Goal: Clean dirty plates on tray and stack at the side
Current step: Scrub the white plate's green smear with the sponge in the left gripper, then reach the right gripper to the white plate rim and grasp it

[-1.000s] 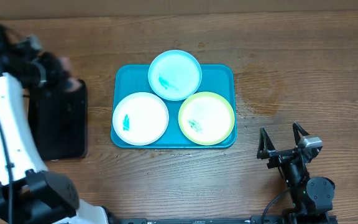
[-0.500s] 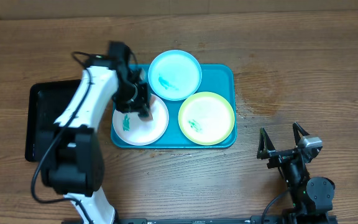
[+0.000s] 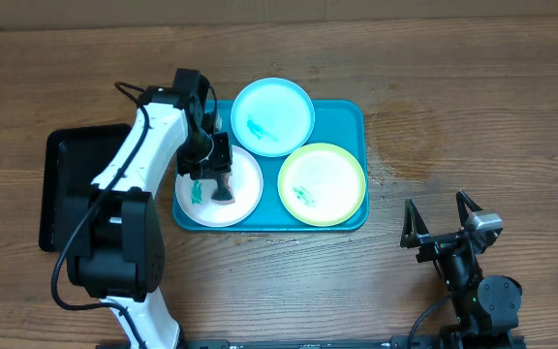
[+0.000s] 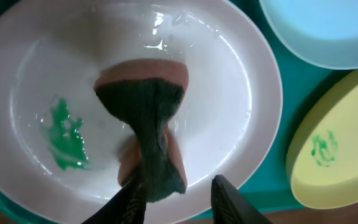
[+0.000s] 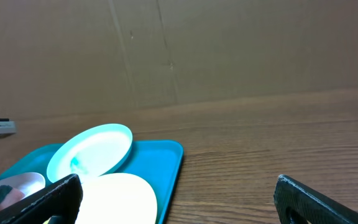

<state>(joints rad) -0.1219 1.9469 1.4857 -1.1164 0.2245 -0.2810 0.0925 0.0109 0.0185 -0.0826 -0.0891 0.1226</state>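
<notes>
Left gripper (image 4: pixel 179 186) hangs low over the white plate (image 4: pixel 229 81), its two fingers partly apart. One finger (image 4: pixel 132 199) touches the lower corner of a sponge (image 4: pixel 145 112); the other stands clear of it, so the sponge is not clamped. It lies on the plate, pinched thin at its middle, dark scouring face up with a pinkish-brown body at the edges. Beside it is a green smear (image 4: pixel 64 134), and the plate looks wet – small glints show near the far rim.

From above, the white plate sits at the near left of the blue tray (image 3: pixel 349 116), with the left arm covering part of it. The pale blue plate (image 3: pixel 289 102) is at the tray's far edge, overhanging the rim, and the yellow-green plate (image 3: pixel 332 174) at the near right. Both carry small smears. In the left wrist view these two plates are cut off at the frame's edge.

A black tray (image 3: pixel 71 184) lies left of the blue one on the wooden table (image 3: pixel 453 97), its right side hidden under the arm.

Right gripper (image 3: pixel 435 201) is parked well apart at the near right – fingers spread wide, holding nothing.
</notes>
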